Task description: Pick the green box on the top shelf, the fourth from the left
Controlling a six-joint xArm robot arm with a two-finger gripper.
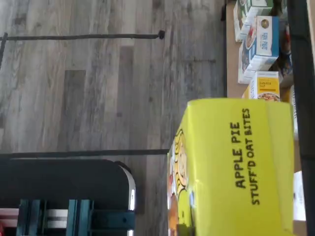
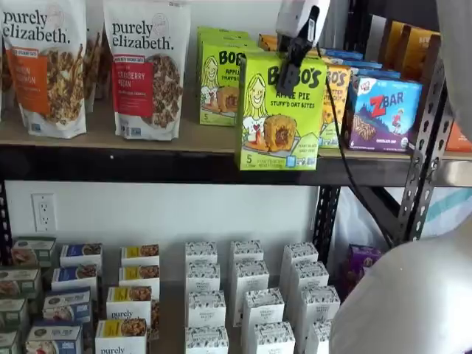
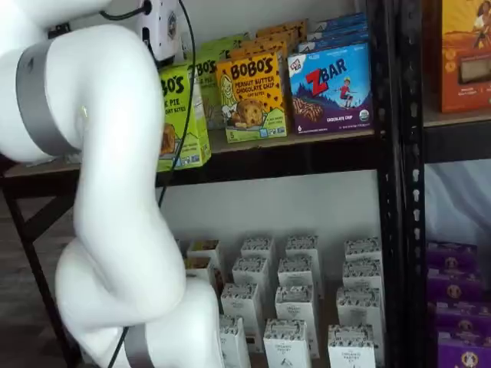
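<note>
The green box is a lime-green Bobo's Apple Pie carton, upright and out in front of the black rail of the top shelf. My gripper comes down from above with its black fingers closed on the carton's top edge. In a shelf view the carton is partly hidden behind my white arm, below the gripper's white body. The wrist view shows the carton close up, with its "APPLE PIE STUFF'D OAT BITES" lettering.
More green Bobo's cartons stand further back on the shelf. A yellow-orange Bobo's box and a ZBar box stand to the right, granola bags to the left. Small white cartons fill the lower shelf. A black upright stands at the right.
</note>
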